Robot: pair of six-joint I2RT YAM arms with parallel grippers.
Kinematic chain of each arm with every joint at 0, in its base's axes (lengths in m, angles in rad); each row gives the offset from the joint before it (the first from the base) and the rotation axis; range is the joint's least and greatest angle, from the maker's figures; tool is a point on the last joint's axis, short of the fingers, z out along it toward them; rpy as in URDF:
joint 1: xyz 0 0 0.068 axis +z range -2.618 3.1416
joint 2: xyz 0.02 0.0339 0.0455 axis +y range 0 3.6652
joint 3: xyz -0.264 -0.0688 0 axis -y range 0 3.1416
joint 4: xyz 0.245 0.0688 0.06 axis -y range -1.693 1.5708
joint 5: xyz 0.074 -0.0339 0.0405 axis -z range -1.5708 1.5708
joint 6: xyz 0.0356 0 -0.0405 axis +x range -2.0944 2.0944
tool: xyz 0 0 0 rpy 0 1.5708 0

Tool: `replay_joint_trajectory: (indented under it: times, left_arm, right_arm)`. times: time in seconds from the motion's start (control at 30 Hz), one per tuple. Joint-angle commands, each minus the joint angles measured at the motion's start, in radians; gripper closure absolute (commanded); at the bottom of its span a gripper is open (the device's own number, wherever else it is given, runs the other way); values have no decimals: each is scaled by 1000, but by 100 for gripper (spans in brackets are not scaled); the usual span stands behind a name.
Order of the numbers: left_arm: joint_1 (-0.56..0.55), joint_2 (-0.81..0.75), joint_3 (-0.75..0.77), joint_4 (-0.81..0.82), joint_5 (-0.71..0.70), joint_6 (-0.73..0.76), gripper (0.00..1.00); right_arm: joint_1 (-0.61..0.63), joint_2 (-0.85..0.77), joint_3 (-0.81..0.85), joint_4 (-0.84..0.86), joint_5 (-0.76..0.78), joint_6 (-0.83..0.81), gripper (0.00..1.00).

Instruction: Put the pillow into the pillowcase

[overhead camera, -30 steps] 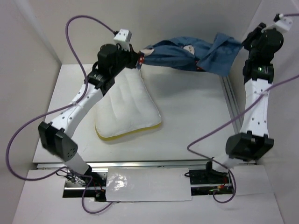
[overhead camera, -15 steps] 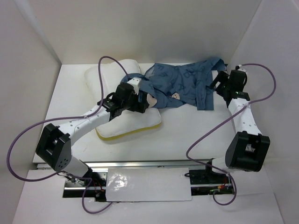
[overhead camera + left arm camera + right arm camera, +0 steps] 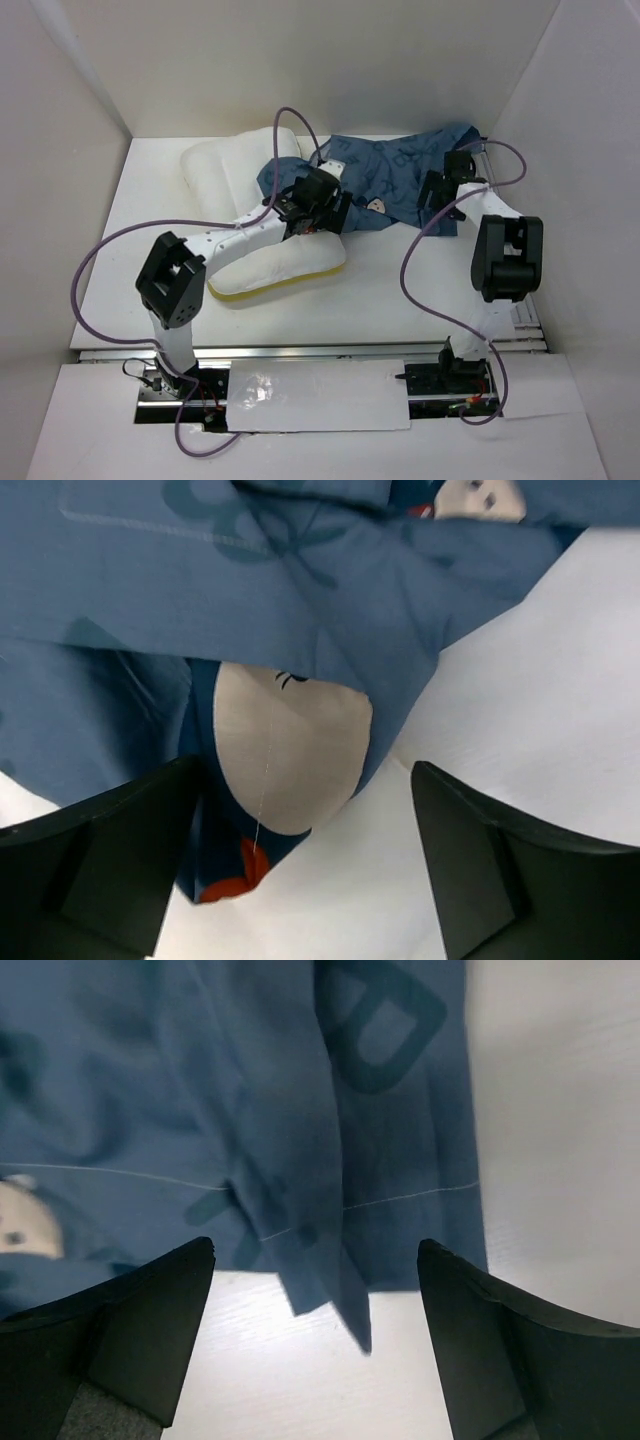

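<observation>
Top view: my left tool (image 3: 322, 205) sits mid-frame, where the pillowcase (image 3: 400, 165) overlaps the pillow (image 3: 225, 175). The pillow is white and puffy with quilted dents and a yellow strip (image 3: 275, 285) on its lower edge. It lies diagonally left of centre on the white bench (image 3: 400, 290). The pillowcase is crumpled blue cloth, upper centre to upper right, with its left end draped on the pillow. My right tool (image 3: 440, 195) is low over the case's right end.

Left wrist: left tool (image 3: 305, 780) spread wide, nothing pinched. Below the gap is folded blue pillowcase (image 3: 250, 580) with a pale rounded mouse face (image 3: 290, 745) and a red bow (image 3: 235, 875). Smooth white surface at right; pillow or bench, cannot tell.

Right wrist: right tool (image 3: 315, 1260) also spread wide, holding nothing. Pillowcase (image 3: 200, 1090) fills the upper left: soft wrinkles, a dark letter print (image 3: 380, 1030), a thin stitched seam, a corner of hem pointing into the gap. Bare bench (image 3: 560, 1110) at right.
</observation>
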Motion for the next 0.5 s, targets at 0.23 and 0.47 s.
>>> replay_joint_trajectory:
  times: [0.23, 0.47]
  left_arm:
    - [-3, 71, 76, -88, -156, -53, 97]
    - [-3, -56, 91, -31, -213, 0, 100]
  right_arm:
    - [16, 212, 160, -76, 146, -33, 88]
    - [-4, 7, 197, -43, 113, -33, 100]
